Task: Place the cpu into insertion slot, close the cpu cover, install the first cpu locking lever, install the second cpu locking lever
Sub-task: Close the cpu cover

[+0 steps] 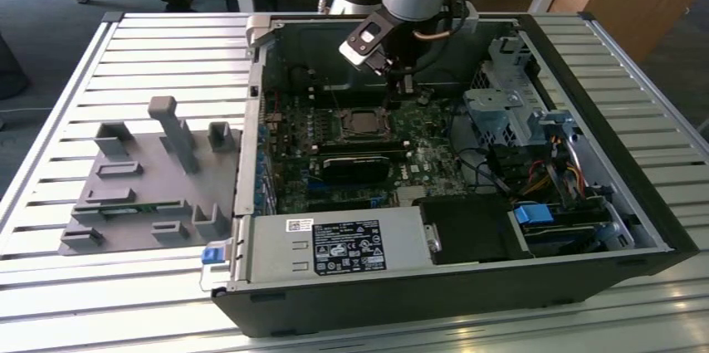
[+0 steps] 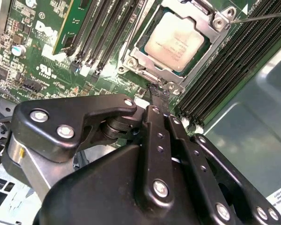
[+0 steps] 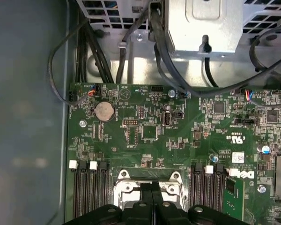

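The cpu (image 2: pixel 178 40) lies flat in the insertion slot (image 1: pixel 357 123), its pale metal face up. The silver cpu cover (image 2: pixel 147 65) lies down over it, framing the chip. A thin wire locking lever (image 2: pixel 260 17) runs past one corner of the cover. My gripper (image 2: pixel 158 93) is shut with nothing between its fingers, and its tip hovers just off the cover's edge. In the first wrist view the joined fingers (image 3: pixel 145 197) overlap the cover (image 3: pixel 126 190). In the exterior view the gripper (image 1: pixel 397 87) hangs just behind the socket, inside the open case.
Long black memory slots (image 2: pixel 103 33) flank the socket on both sides. A black card (image 1: pixel 357 166), a power supply (image 1: pixel 332 245) and a drive cage (image 1: pixel 499 116) crowd the case. Cables (image 3: pixel 168 56) hang over the board. A grey fixture tray (image 1: pixel 144 178) sits at the exterior view's left.
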